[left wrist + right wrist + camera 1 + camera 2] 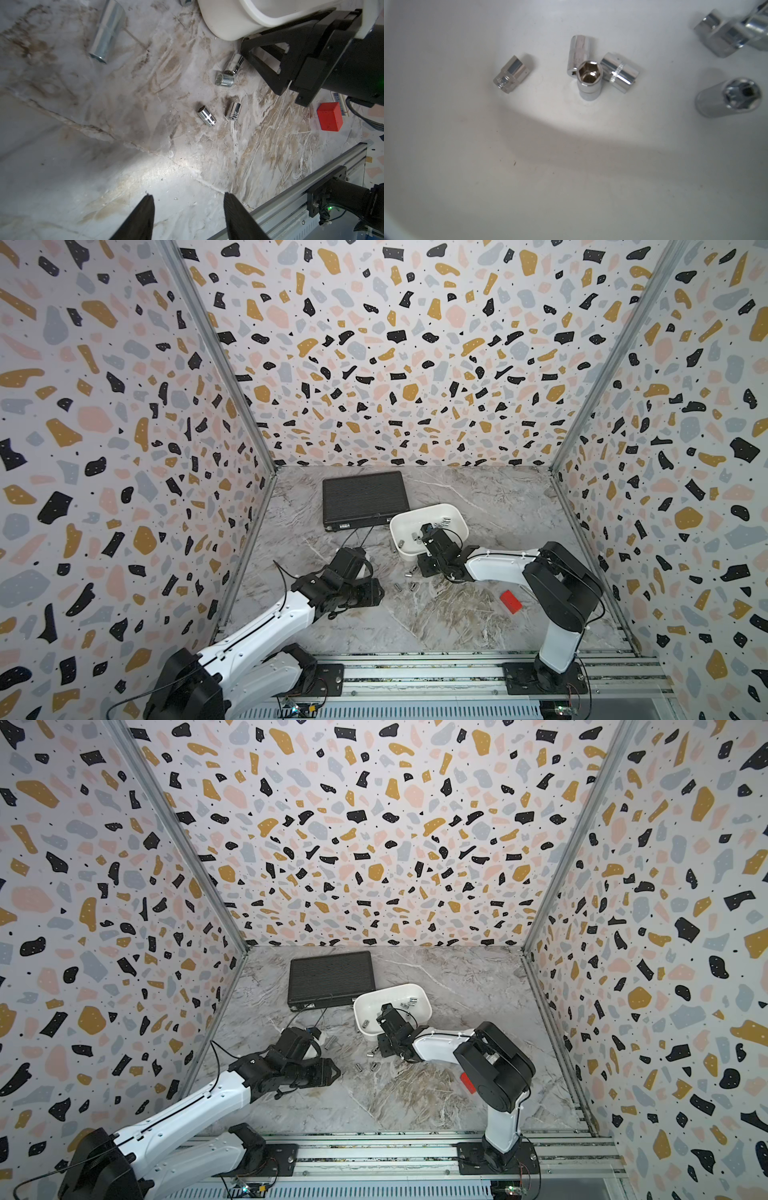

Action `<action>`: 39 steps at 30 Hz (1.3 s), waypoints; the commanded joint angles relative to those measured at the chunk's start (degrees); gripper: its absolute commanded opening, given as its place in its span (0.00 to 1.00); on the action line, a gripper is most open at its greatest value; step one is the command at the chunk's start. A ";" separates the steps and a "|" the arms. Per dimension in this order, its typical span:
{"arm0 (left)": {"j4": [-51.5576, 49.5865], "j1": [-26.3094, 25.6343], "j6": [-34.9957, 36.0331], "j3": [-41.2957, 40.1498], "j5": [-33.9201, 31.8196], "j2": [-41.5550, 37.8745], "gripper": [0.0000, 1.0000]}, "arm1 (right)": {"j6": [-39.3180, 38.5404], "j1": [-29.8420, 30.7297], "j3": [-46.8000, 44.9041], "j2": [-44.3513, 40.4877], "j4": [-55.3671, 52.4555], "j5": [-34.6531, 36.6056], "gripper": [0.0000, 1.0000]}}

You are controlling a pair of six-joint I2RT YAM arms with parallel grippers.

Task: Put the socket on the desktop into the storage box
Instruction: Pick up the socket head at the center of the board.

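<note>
I have the right gripper (425, 531) hanging over the storage box (409, 554), I judge in order to release a socket there. Its jaws are hidden, so I cannot tell whether they are apart or together. Inside the box lie several sockets (588, 81), one upright with its hex mouth up. The left gripper (187, 195) hovers with jaws apart and empty, facing the loose sockets (206, 115) on the desktop (145, 166) just beside the box. They are short, bright chrome cylinders, mostly on their sides.
</note>
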 commanded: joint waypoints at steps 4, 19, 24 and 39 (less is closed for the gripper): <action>0.96 0.19 -0.41 -0.62 -0.33 -0.47 0.57 | 1.27 0.38 2.43 0.74 -0.83 2.82 0.43; 1.37 0.22 -0.56 -0.36 -0.36 0.06 0.57 | 1.62 0.64 0.07 -3.08 -0.86 3.77 0.24; 2.64 0.22 -0.79 -0.12 -0.27 0.80 0.57 | 1.36 0.67 -2.18 -8.01 -2.26 3.60 0.24; 7.01 0.22 -0.28 5.12 -0.92 8.18 0.57 | 0.57 0.58 -3.36 -19.77 -9.90 -1.04 0.26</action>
